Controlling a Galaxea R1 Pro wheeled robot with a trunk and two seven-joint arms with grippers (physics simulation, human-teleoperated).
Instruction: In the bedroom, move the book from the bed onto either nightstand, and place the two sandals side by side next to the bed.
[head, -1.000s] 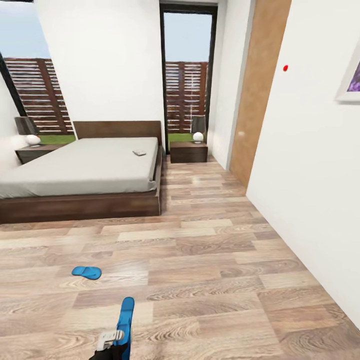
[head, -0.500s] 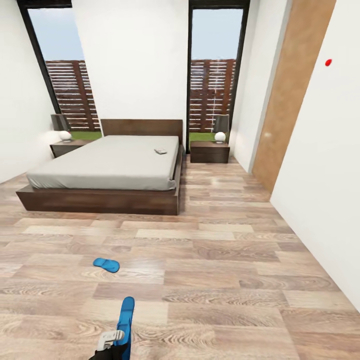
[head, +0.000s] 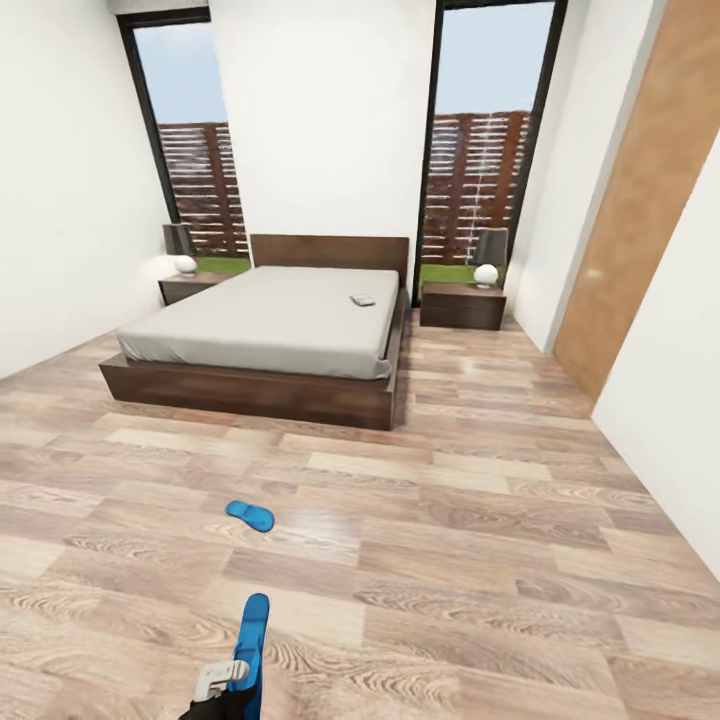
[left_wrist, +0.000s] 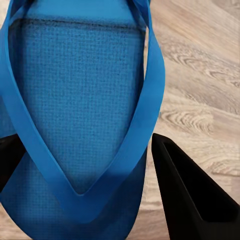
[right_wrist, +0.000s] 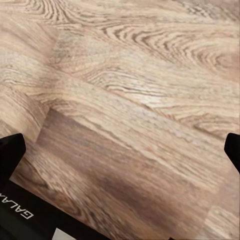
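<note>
One blue sandal (head: 252, 628) stands on edge in my left gripper (head: 228, 682), low in the head view. The left wrist view has that sandal's sole and straps (left_wrist: 80, 100) pinched between the black fingers (left_wrist: 192, 200). The other blue sandal (head: 250, 514) lies flat on the floor ahead, well short of the bed (head: 270, 325). The book (head: 362, 300) rests on the grey mattress near the headboard, on the right side. A nightstand (head: 463, 305) with a lamp stands right of the bed, another nightstand (head: 190, 288) left of it. My right gripper (right_wrist: 120, 152) is open over bare floor.
Wood-plank floor (head: 480, 520) stretches between me and the bed. A white wall (head: 680, 420) and a brown door (head: 640, 230) run along the right side. Tall windows (head: 480, 180) flank the wall behind the headboard.
The camera has swung left, so the bed, nightstands and floor sandal sit further right in the picture. My left gripper holds the sandal in the same pose.
</note>
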